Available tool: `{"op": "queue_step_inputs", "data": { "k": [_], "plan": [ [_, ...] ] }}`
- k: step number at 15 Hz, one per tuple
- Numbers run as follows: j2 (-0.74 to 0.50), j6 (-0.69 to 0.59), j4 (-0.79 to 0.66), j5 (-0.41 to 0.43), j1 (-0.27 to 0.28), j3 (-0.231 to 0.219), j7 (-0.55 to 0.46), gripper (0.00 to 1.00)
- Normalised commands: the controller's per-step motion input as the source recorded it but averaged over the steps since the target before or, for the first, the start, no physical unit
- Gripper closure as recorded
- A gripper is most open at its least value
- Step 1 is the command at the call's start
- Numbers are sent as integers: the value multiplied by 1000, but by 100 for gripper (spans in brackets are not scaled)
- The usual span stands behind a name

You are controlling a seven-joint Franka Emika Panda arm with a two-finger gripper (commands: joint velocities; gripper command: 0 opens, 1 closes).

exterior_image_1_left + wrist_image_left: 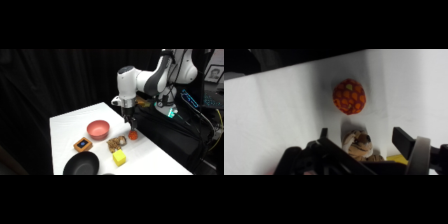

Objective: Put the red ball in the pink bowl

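Observation:
The red ball (133, 134) (349, 96), orange-red with yellow dots, rests on the white table near its right edge. My gripper (131, 124) (364, 136) hangs just above and slightly left of it, open and holding nothing. In the wrist view the ball lies beyond the fingertips (403, 138), not between them. The pink bowl (98, 129) stands upright to the ball's left, a short way off, with nothing visible in it. Only a sliver of it is in the wrist view.
A brown-and-white stuffed tiger toy (116, 144) (357, 143) lies just in front of the ball, under the gripper. A yellow cube (119, 158), a small wooden block with a blue top (83, 145) and a black bowl (81, 164) sit nearer the front edge. Dark curtains surround the table (70, 122).

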Motion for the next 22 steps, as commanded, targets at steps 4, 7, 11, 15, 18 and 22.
{"op": "queue_step_inputs", "data": {
  "k": [4,7,11,15,18,22],
  "plan": [
    [153,311,-78,96,52,29,66,0],
    [237,325,-1,150,48,27,16,0],
    [224,282,15,175,41,34,-7,0],
    [152,222,7,177,49,57,-13,0],
    [93,182,6,153,51,49,-6,30],
    [30,149,-11,100,71,18,34,59]
  ]
}}
